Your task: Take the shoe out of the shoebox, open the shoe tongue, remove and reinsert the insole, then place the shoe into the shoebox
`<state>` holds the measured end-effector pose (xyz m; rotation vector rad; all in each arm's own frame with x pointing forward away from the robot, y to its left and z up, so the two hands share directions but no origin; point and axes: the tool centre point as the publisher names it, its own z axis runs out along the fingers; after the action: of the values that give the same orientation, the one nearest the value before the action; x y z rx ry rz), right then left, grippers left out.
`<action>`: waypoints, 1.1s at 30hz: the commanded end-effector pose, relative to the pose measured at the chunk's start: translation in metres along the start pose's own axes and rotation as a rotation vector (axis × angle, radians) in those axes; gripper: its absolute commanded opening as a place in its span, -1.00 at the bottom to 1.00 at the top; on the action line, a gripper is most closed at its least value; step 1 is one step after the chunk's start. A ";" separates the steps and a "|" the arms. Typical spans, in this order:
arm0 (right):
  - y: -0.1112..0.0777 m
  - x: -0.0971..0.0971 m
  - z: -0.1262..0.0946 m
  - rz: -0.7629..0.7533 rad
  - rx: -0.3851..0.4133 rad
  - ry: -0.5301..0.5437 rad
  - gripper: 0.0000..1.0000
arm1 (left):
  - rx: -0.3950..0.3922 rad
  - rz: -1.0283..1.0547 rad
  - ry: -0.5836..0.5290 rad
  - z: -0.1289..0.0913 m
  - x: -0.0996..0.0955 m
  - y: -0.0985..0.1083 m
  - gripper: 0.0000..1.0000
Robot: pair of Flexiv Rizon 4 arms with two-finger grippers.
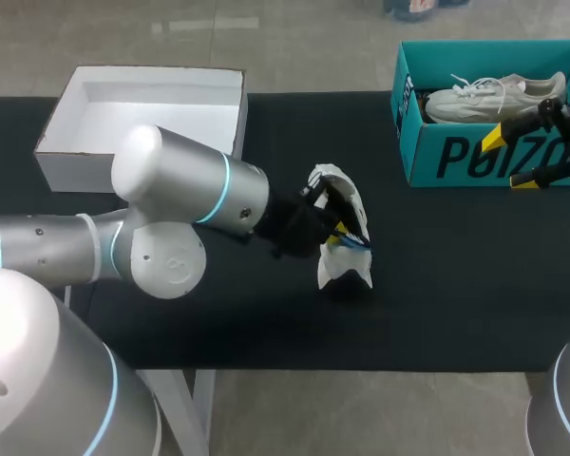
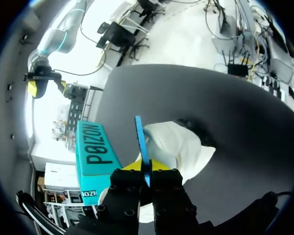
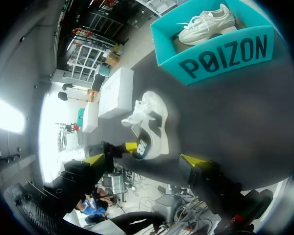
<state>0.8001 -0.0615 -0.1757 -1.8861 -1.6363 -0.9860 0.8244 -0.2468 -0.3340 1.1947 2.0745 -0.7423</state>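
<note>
Left gripper (image 2: 147, 169) was clamped on the blue insole (image 2: 140, 139) at the white shoe (image 1: 338, 269) lying mid-table, outside the teal shoebox (image 1: 456, 157), and right gripper (image 1: 510, 160) hung spread wide, empty, beside that box.

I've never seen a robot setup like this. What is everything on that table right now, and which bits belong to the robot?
Black cloth-topped table: one, black, under everything.
Teal cardboard shoebox: one, teal with dark lettering, open, far right of the table.
White lace-up sneaker in the box: one, white, lying inside the teal shoebox.
White sneaker on the table: one, white, mid-table.
Thin blue insole: one, blue, edge-on just above the mid-table sneaker.
White open cardboard box: one, white, far left of the table.
Left gripper: one, black with yellow tips, shut on the insole.
Right gripper: one, black with yellow tips, open, by the teal shoebox's front.
</note>
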 end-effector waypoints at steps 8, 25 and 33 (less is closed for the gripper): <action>0.000 0.000 0.001 0.001 0.000 -0.003 1.00 | -0.098 0.003 -0.085 0.025 0.002 0.021 -1.00; 0.000 0.000 0.001 0.001 0.000 -0.003 1.00 | -0.090 -0.041 -0.078 0.009 -0.002 0.021 0.61; 0.000 0.000 0.001 0.001 0.000 -0.003 1.00 | -0.042 -0.014 -0.091 0.000 0.001 0.004 -1.00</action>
<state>0.8001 -0.0615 -0.1757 -1.8860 -1.6364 -0.9861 0.8297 -0.2537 -0.3374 1.0867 2.0272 -0.7114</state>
